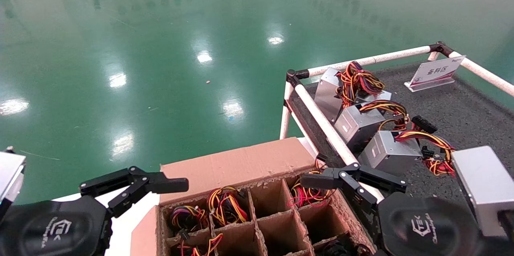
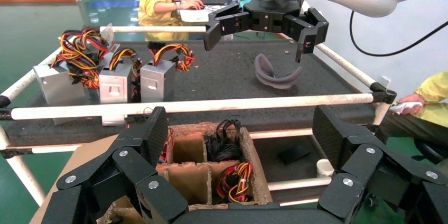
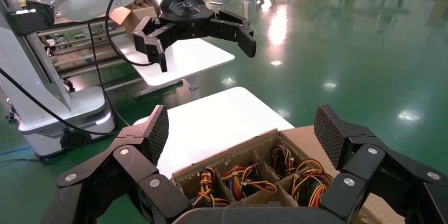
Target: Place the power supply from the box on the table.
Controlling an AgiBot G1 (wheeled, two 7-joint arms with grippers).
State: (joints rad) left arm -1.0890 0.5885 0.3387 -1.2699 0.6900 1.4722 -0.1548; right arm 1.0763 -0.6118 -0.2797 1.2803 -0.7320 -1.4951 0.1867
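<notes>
The brown cardboard box [image 1: 237, 165] with its grid of cells stands below both grippers. Power supplies [image 1: 225, 203] sit in its cells; only their red, yellow and black wire bundles show [image 3: 240, 174] [image 2: 235, 179]. Four silver power supplies [image 1: 359, 125] with wires stand along the near edge of the dark grey table [image 1: 470, 115]. My left gripper [image 1: 134, 187] [image 2: 240, 139] hangs open over the box's left side, holding nothing. My right gripper [image 1: 353, 183] [image 3: 243, 134] hangs open over the box's right edge by the table rail, also holding nothing.
White pipe rails [image 1: 325, 123] with black joints edge the table, and a small white sign [image 1: 435, 72] stands at its back. A grey curved band [image 2: 274, 73] lies on the table. A white tabletop [image 3: 211, 123] lies beside the box. Green floor surrounds everything.
</notes>
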